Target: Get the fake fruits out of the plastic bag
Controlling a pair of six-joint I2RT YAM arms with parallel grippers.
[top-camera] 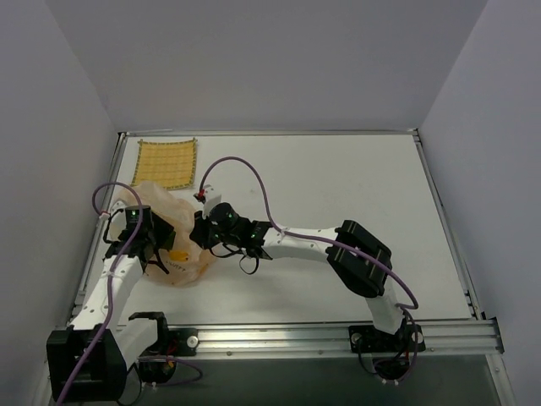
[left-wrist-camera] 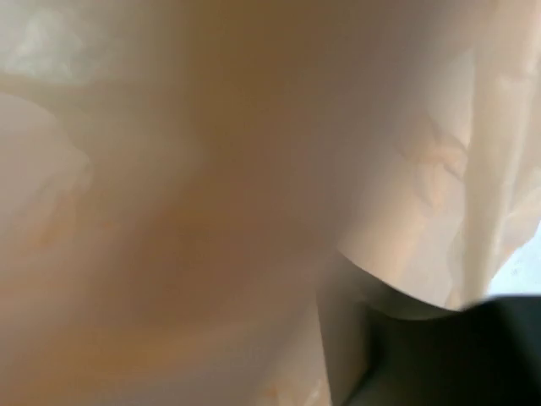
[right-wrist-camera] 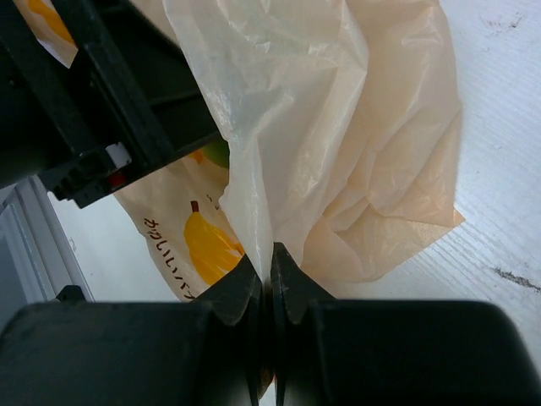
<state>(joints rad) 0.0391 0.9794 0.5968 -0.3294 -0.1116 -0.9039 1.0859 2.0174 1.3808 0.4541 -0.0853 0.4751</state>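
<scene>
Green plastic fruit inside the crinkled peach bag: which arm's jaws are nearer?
Left. The left gripper hangs right beside the green plastic fruit; the right gripper pinches a peach plastic bag fold farther off.

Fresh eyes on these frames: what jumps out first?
The crumpled peach plastic bag sits at the left of the table. The right gripper is shut on a fold of its film, and the left wrist view shows nothing but bag. A yellow woven mat lies flat in the far left corner.
</scene>
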